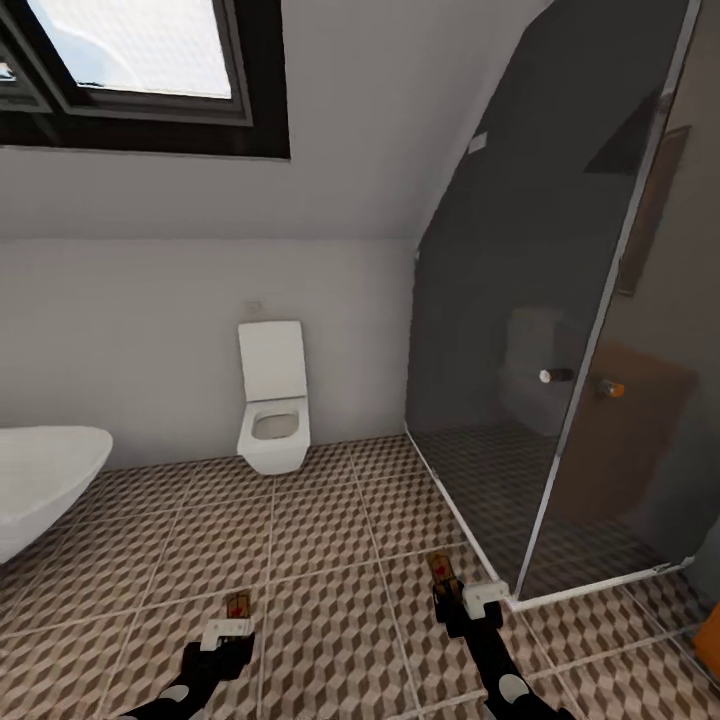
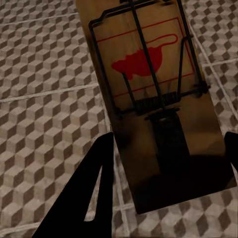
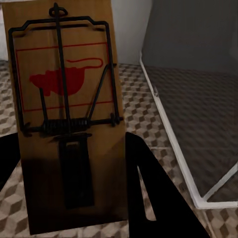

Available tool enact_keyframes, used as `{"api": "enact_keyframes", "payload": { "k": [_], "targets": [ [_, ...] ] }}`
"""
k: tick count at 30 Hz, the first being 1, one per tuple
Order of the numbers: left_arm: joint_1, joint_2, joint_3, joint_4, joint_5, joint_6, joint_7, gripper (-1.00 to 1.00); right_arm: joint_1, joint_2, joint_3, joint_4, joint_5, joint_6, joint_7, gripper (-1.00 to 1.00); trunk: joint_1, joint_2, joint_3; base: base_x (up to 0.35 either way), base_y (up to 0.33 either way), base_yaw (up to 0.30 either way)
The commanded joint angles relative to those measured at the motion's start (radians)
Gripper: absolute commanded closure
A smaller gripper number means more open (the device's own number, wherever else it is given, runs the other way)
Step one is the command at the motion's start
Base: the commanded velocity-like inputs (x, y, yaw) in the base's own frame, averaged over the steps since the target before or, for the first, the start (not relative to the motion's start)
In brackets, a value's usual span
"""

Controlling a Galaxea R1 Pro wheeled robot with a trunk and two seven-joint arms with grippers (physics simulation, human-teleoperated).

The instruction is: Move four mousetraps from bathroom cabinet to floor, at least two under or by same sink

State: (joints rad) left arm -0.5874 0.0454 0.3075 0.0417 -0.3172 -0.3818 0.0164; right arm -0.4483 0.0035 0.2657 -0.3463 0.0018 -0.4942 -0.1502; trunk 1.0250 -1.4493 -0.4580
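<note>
Each gripper, the left gripper [image 1: 226, 640] and the right gripper [image 1: 462, 602], has its fingers clamped on a mousetrap [image 1: 238, 606] [image 1: 443, 574], held above the bathroom floor [image 1: 330, 560]. None lies on the tiles yet, and the sink is still to reach; the other two traps are likely still to fetch.

Toilet [image 1: 272, 405] left of shower enclosure [image 1: 560, 330]

Tan mousetraps [image 2: 158, 99] w/ red mouse print, black wire; brown-beige-white cube-pattern bathroom floor [image 1: 330, 560]; white toilet [image 1: 272, 400].

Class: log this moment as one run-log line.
left pincer: holds mousetrap | right pincer: holds second mousetrap | above bathroom floor | facing toilet
</note>
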Motion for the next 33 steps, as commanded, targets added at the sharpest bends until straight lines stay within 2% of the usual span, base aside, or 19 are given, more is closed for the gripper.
{"api": "enact_keyframes", "payload": {
  "k": [1, 9, 33],
  "targets": [
    [-0.002, 0.001, 0.009, 0.004, -0.011, -0.007, 0.002, 1.00, -0.001, 0.000, 0.007, 0.001, -0.003, -0.003, -0.008, 1.00, 0.000, -0.001, -0.002, 0.000, 0.332, 0.264],
    [-0.001, 0.001, 0.009, 0.004, -0.011, -0.007, 0.002, 1.00, -0.001, 0.000, 0.008, 0.001, -0.003, -0.003, -0.008, 1.00, 0.000, -0.001, -0.006, 0.000, 0.243, 0.264],
    [0.000, 0.001, 0.009, 0.004, -0.011, -0.007, 0.002, 1.00, -0.001, 0.000, 0.008, 0.001, -0.002, -0.003, -0.008, 1.00, 0.000, -0.001, -0.018, 0.000, 0.003, 0.264]
  ]
}}
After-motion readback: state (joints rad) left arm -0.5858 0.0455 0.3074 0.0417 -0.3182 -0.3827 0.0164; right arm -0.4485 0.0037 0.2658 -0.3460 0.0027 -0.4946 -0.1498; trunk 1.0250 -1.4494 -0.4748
